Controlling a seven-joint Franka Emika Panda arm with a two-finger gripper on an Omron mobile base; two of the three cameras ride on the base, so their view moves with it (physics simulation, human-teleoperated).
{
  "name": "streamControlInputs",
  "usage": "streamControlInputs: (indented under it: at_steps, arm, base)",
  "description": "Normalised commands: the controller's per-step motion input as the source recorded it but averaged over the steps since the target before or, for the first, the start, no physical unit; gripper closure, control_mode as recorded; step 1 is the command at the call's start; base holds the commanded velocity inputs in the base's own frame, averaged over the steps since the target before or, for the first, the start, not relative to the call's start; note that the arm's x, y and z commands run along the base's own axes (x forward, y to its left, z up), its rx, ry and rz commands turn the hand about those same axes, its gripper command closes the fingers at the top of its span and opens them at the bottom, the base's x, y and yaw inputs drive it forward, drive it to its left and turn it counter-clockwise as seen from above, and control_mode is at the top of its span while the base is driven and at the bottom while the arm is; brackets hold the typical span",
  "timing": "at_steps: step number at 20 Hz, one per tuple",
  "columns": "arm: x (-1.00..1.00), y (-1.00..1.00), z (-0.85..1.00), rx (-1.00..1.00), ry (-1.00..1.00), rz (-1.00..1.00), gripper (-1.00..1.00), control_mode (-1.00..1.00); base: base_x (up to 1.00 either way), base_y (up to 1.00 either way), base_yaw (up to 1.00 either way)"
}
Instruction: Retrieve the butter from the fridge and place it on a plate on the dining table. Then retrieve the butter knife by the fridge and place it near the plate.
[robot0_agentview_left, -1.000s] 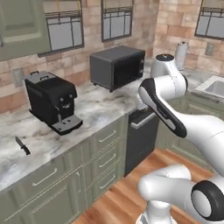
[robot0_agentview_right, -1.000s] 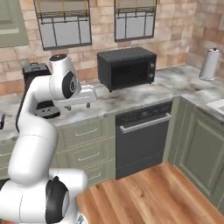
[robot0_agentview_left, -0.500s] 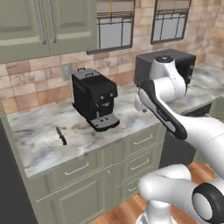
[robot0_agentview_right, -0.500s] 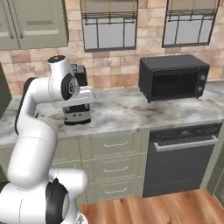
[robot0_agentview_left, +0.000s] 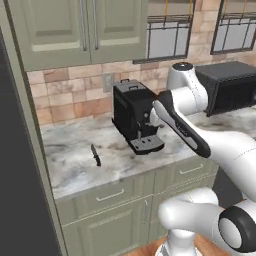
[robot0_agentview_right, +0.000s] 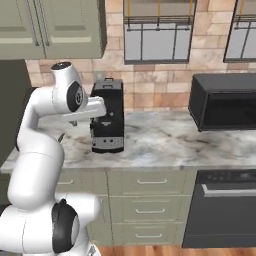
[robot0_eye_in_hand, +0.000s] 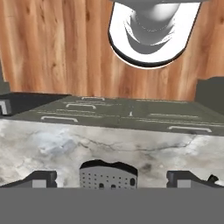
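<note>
Knife first: the butter knife (robot0_agentview_left: 95, 155) is lying flat on the marble surface (robot0_agentview_left: 75, 160), out in the open a bit to the left of the black coffee machine (robot0_agentview_left: 135, 120) and not touching it, dark blade and handle running roughly front to back. Left of that is the dark side of the fridge (robot0_agentview_left: 20, 175), so the knife sits between the fridge and the coffee machine, nearer the machine's side of the gap. From the right base view the coffee machine (robot0_agentview_right: 107, 121) is at the left end of the surface, with the black microwave (robot0_agentview_right: 225, 102) well off to its right and a dark dishwasher (robot0_agentview_right: 225, 207) below that.

The claw (robot0_eye_in_hand: 112, 178) hangs right over the front of the coffee machine, its perforated drip tray (robot0_eye_in_hand: 108, 175) peeking up between the fingertips (robot0_eye_in_hand: 41, 178). Tips are spread wide, nothing between them, so it's released.
</note>
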Motion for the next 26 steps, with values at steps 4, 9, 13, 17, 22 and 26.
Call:
streamControlInputs:
  at_steps: [4,9,13,17,22,26]
  arm:
    - [0.00,0.00,0.00,0.00,0.00,0.00,-1.00,1.00]
    - [0.00,0.00,0.00,0.00,0.00,0.00,-1.00,1.00]
    - [0.00,0.00,0.00,0.00,0.00,0.00,-1.00,1.00]
    - [0.00,0.00,0.00,0.00,0.00,0.00,-1.00,1.00]
    - [0.04,0.00,-0.03,0.00,0.03,0.00,-1.00,-1.00]
    - [0.10,0.35,-0.61,0.00,0.26,0.00,-1.00,-1.00]
  base:
    - [0.33,0.48,0.14]
    - [0.44,0.69,0.08]
    - [0.53,0.63,0.09]
    - [0.65,0.41,0.05]
    - [0.34,0.21,0.01]
    - [0.00,0.00,0.00]
